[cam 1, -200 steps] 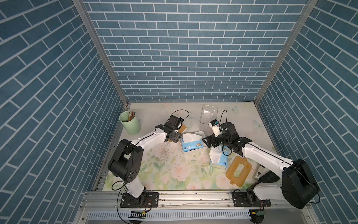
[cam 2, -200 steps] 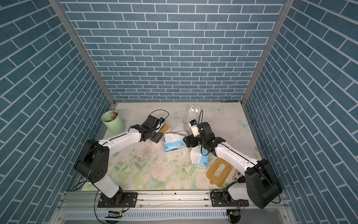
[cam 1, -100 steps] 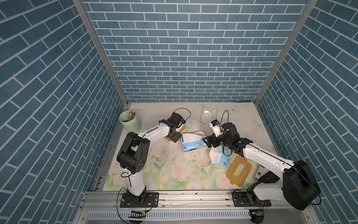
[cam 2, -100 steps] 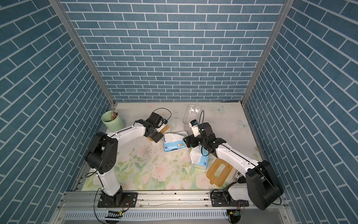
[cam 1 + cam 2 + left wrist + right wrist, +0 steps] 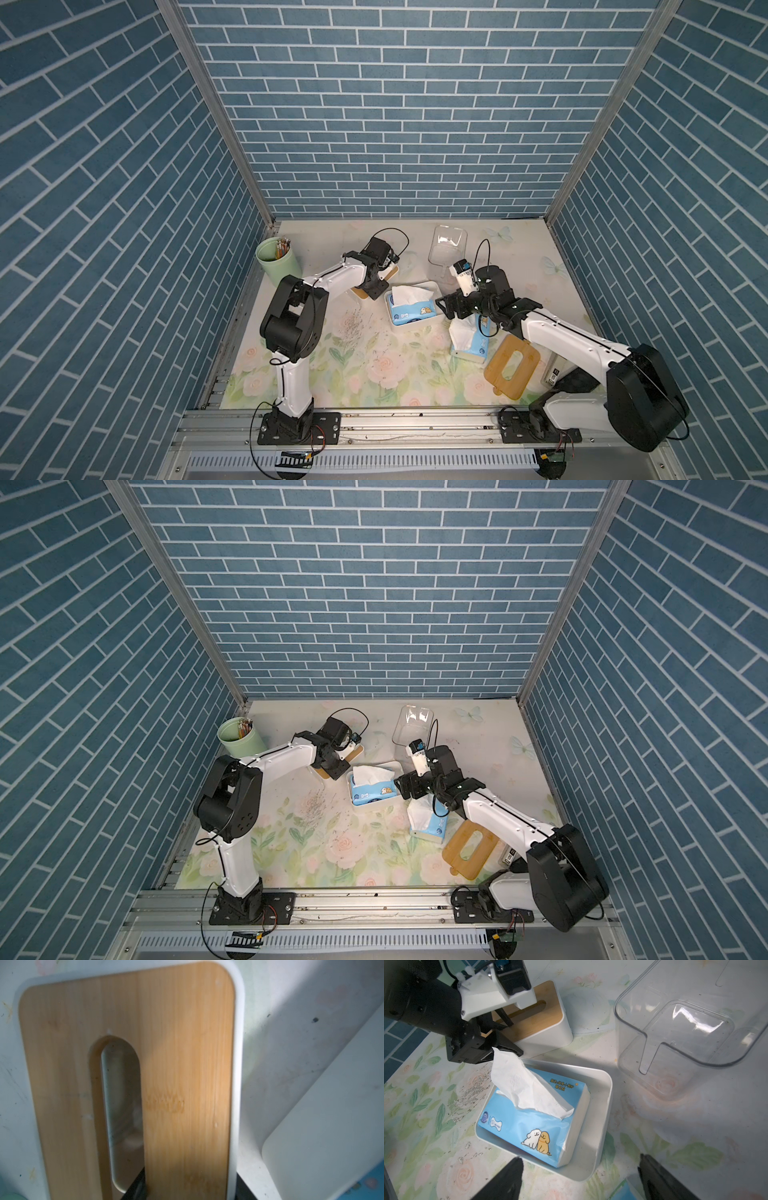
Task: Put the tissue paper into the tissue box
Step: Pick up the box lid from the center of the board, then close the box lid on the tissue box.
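Left arm [image 5: 332, 278] has swung back; left pincer [image 5: 513, 1038] straddles the wooden lid [image 5: 533, 1022], grip unclear; right pincer [image 5: 579, 1158] spread beside the tissue pack [image 5: 529, 1126], in the open box [image 5: 605, 1105], middle of the table [image 5: 374, 374]; shallow pinch risks dropping lid

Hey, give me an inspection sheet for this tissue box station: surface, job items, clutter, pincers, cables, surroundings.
Surface: floral mat, dark crumbs mid-table.
Job's things: tissue pack in the open white tray, sheet sticking up; second pack on the mat; lidded box.
Clutter: loose bamboo lid, clear container, green cup.
Pincers: right pincer open at the tray's end; left pincer at the lidded box, one finger in its slot, grip unclear.
Cables: black loop at each wrist, snagging nothing.
Surroundings: blue brick walls, metal rail in front.
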Action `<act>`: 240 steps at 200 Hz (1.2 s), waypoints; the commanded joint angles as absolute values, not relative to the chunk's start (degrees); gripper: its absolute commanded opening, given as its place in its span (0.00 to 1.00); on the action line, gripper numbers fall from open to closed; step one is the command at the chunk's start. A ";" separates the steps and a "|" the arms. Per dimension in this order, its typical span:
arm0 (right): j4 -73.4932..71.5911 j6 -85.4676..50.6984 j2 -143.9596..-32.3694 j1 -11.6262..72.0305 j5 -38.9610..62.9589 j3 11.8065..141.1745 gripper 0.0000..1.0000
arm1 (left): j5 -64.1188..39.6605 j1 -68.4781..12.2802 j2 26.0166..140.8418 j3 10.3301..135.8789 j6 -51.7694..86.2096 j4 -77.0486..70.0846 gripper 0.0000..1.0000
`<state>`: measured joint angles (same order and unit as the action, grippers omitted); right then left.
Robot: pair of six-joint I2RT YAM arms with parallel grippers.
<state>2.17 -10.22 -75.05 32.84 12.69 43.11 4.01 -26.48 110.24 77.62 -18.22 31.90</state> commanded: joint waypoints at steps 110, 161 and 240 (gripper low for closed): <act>10.27 -9.19 -67.80 23.33 15.55 45.39 0.92 | -10.97 -36.72 77.20 67.66 -23.65 30.50 0.24; 10.29 -11.64 -65.12 19.72 13.84 44.24 0.92 | -8.89 -41.55 88.32 74.26 -28.19 35.72 0.24; 9.16 -12.04 -64.69 19.40 14.37 41.89 0.92 | -10.41 -42.01 93.24 75.28 -29.44 34.69 0.23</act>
<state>8.95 -10.68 -65.01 19.53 14.02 42.98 -9.06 -41.67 92.97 73.38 -28.21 36.21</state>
